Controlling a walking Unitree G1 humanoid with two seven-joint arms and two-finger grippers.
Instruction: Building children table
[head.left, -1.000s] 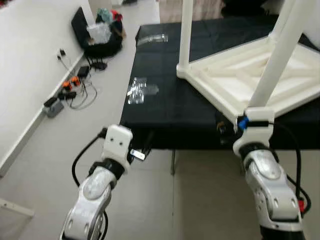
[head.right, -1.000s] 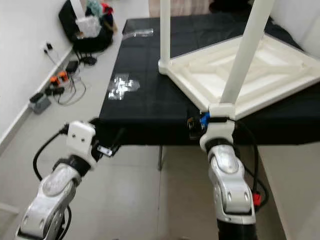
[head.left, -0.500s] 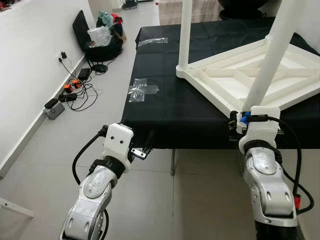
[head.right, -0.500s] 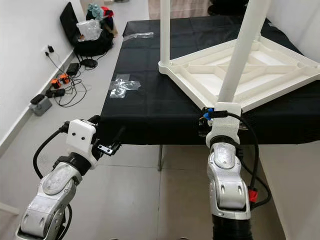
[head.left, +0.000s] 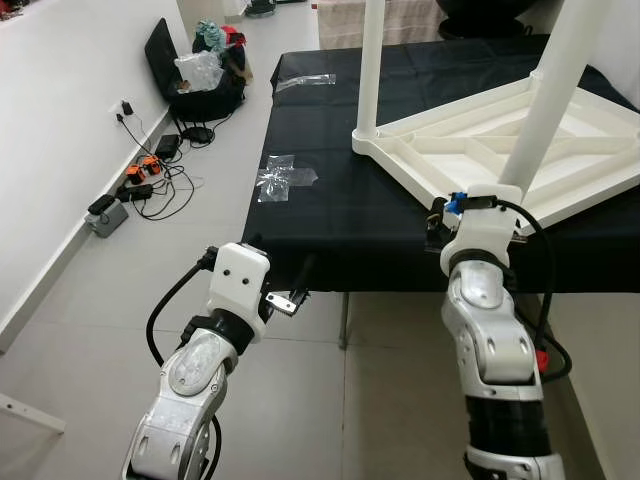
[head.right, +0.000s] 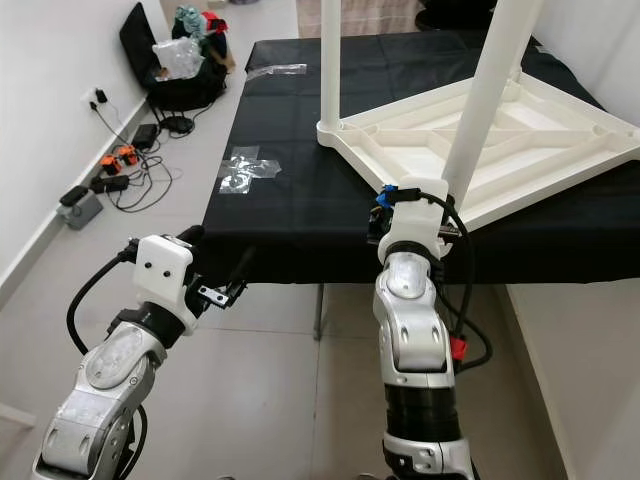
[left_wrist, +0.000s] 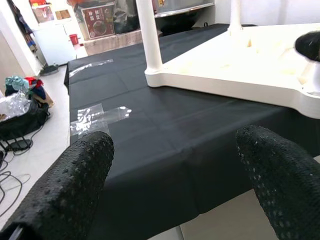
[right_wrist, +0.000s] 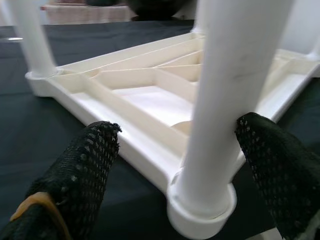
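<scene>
Head views: an upturned white plastic children's table (head.left: 500, 150) is lying on the black-draped table (head.left: 330, 215), the right arm reaching toward its near edge. Left wrist: left claw (left_wrist: 175, 175) gaping, empty. Right wrist: right claw (right_wrist: 177, 165) spreading open around a white round leg (right_wrist: 227, 95), not gripping.

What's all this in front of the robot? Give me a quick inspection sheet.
Surface: black-covered bench.
Job's things: white table upside down, leg and far leg upright.
Clutter: clear tape strips on the cloth.
Tools: right tool open around the near leg's base; left tool open, off the bench edge.
Cables: plugs and wires by the wall.
Surroundings: dark bag on tiled floor.
</scene>
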